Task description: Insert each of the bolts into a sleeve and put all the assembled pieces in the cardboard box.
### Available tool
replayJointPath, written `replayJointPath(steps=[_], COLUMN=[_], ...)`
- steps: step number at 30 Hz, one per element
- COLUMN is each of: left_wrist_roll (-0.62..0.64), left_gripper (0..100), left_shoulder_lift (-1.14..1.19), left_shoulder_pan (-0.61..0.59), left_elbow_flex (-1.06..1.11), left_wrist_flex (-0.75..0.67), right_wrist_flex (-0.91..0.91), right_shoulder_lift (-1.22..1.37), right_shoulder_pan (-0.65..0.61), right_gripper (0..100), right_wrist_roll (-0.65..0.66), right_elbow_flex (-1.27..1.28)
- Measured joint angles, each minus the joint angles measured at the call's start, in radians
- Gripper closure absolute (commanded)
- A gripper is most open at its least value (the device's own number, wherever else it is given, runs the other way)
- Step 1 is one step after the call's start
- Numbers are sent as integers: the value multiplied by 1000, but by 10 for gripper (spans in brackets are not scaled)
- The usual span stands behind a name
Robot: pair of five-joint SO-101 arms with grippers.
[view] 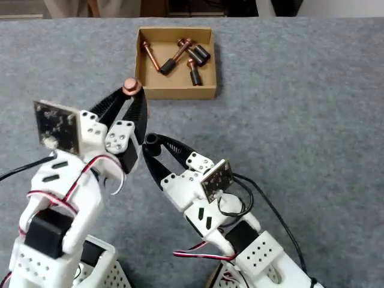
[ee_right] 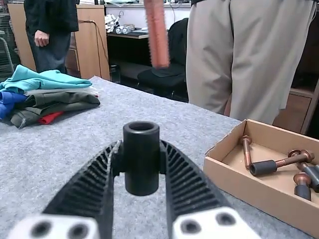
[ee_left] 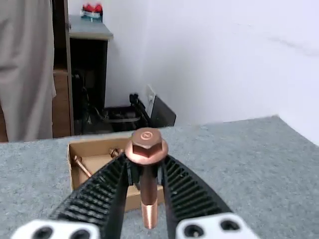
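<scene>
Copper-coloured bolt (ee_left: 147,179) looks rigid and slick; the left jaws clamp it just below the head. Likewise the right jaws clamp the black sleeve (ee_right: 141,158) mid-body, bore upward.

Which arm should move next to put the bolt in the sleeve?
Probably the left: its claw holds the bolt upright, threads down, while the right claw grips the sleeve with its hole facing up.

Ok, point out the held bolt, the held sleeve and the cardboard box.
bolt (ee_left: 147,184), left wrist view, on its shank.
sleeve (ee_right: 141,159), right wrist view, on its side wall.
cardboard box (view: 180,92), high view, on its wall nearest the arms.
</scene>
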Motion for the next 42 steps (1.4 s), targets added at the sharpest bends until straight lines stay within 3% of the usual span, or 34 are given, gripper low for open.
replayJointPath(steps=[9, 34, 38, 42], left_wrist_roll=[-5, -9, -80, -120], left_gripper=[981, 981, 981, 981], left_shoulder_lift=[-9, -6, -3, 37], left_shoulder_pan=[26, 34, 51, 106], left_elbow_flex=[110, 78, 23, -43], left_wrist_flex=[-14, 75, 87, 192], right_wrist_flex=[0, -40, -40, -40], right_shoulder_lift=[0, 0, 0, 2], right_shoulder_pan=[0, 31, 31, 31], right_gripper=[997, 997, 997, 997], right_wrist_roll=[-97, -84, -84, -83], right_elbow_flex=[0, 0, 0, 0])
